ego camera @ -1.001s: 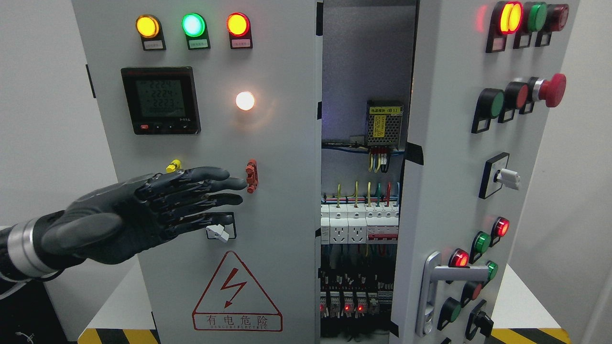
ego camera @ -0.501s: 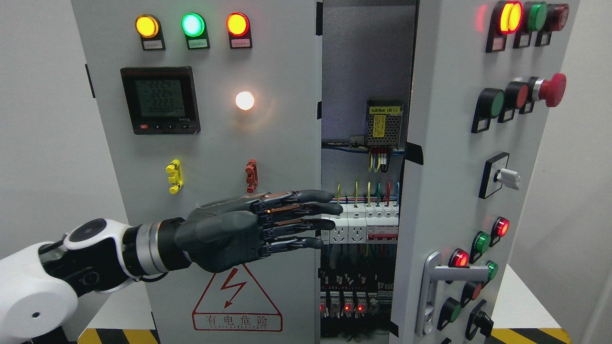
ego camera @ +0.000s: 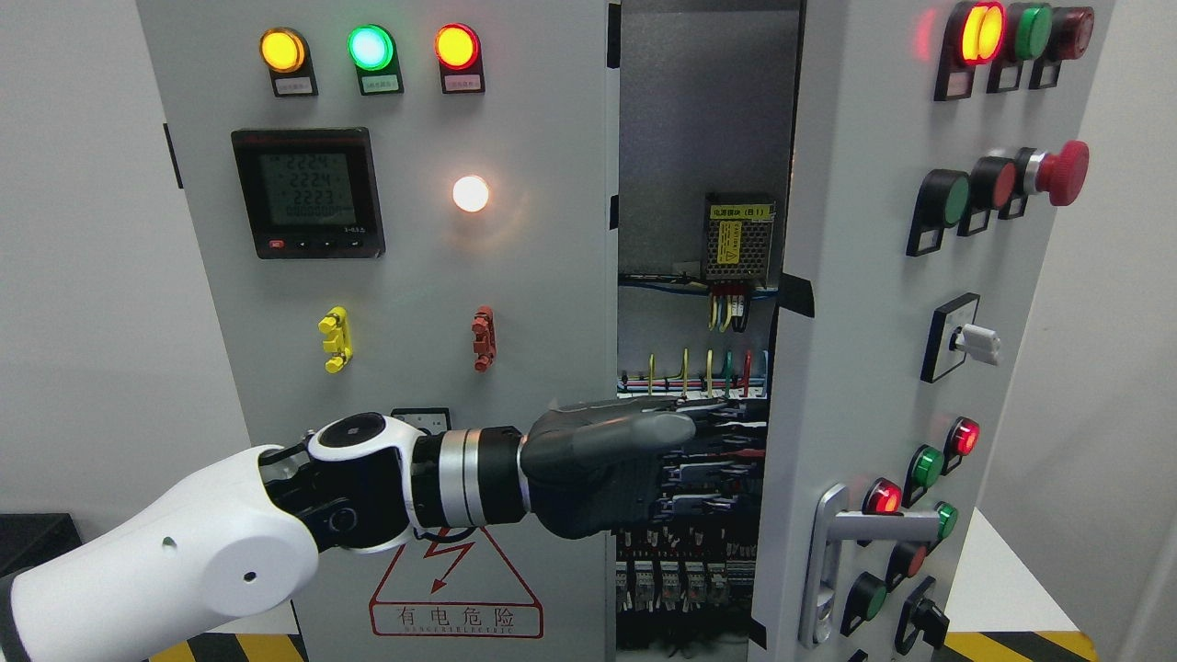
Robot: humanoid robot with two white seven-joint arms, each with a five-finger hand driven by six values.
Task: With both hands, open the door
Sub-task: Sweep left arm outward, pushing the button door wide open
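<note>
A grey electrical cabinet has two doors. The left door is shut. The right door is ajar and swung toward me, with a silver lever handle low on its face. My left hand, black with a white forearm, reaches from the lower left across the left door into the gap between the doors. Its fingers are stretched out flat and hold nothing, their tips at the right door's inner edge. My right arm is out of view.
Inside the gap are a power supply, wiring and breakers right behind the hand. The left door carries a meter, lamps and a warning triangle. The right door carries buttons, a red stop knob and a selector switch.
My left hand has moved right and a little down, from the middle of the left door into the gap between the doors. Its fingers stay stretched out. The doors have not visibly moved.
</note>
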